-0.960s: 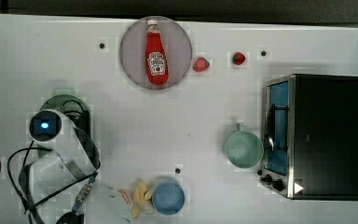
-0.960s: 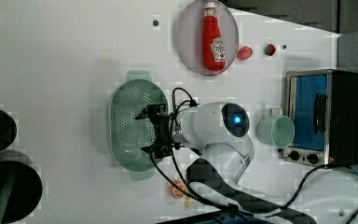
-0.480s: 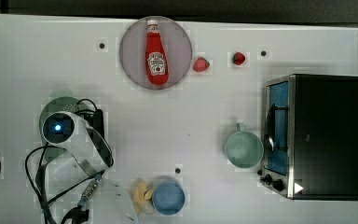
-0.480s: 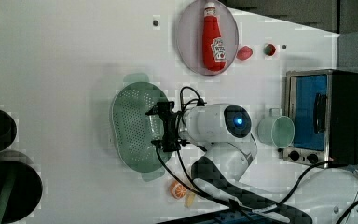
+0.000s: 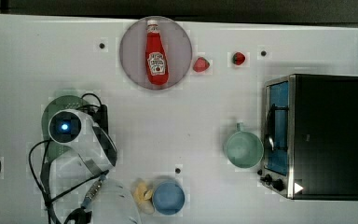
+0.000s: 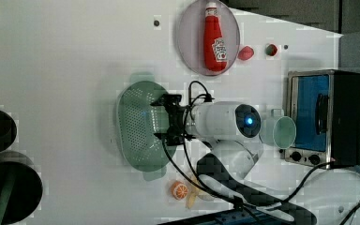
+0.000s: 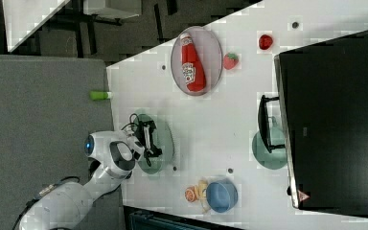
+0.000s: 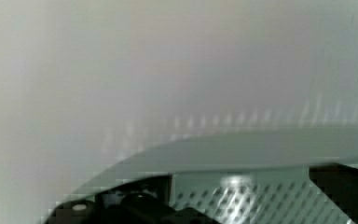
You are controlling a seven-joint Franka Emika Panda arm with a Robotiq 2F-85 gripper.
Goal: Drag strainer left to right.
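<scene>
strainer (image 5: 51, 109) mostly hidden beneath arm, claw (image 6: 168, 123) at its rim

Pale green strainer (image 6: 140, 125) on the white table

Oblong, round-cornered, with a perforated centre and small tab handles, it lies flat and open side up, well apart from the mint-green cup (image 6: 283, 132), on the left view's left of it.

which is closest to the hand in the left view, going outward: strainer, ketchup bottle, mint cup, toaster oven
From the hand, in the left view:
1. strainer, right at the hand, under it
2. ketchup bottle, up on the plate
3. mint cup, to the left view's right
4. toaster oven, farthest right
</scene>
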